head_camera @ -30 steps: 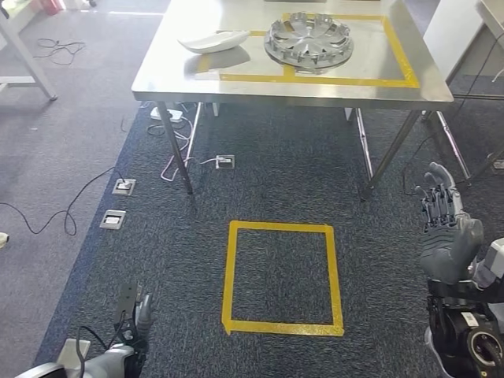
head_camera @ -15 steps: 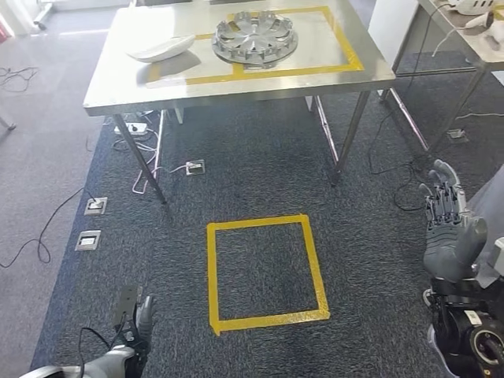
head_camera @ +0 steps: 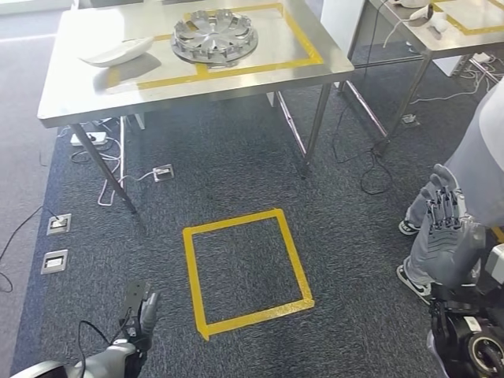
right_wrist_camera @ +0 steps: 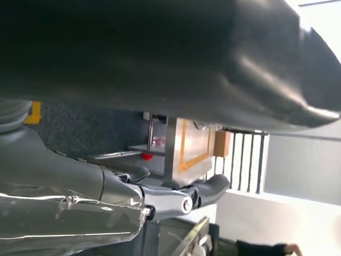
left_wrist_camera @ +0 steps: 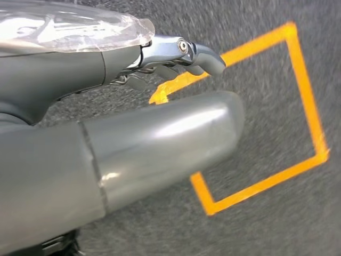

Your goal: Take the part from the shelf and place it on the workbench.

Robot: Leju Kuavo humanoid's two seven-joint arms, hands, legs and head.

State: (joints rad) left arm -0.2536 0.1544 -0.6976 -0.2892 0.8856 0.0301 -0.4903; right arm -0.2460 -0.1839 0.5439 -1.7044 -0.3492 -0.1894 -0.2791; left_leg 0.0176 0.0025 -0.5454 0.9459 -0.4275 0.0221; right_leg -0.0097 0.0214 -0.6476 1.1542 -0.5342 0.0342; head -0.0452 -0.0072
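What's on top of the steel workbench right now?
On the workbench lie a silver wheel cover and a white curved part, near yellow tape lines. Its far edge is cropped out of view.

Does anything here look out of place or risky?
A person's legs and shoes stand on the carpet right beside the right hand. Loose cables trail under the steel workbench.

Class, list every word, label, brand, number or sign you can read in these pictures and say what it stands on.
None: no legible text in any view.
The yellow tape square on the carpet is plain.
The hubcap and the workbench show no readable marking.
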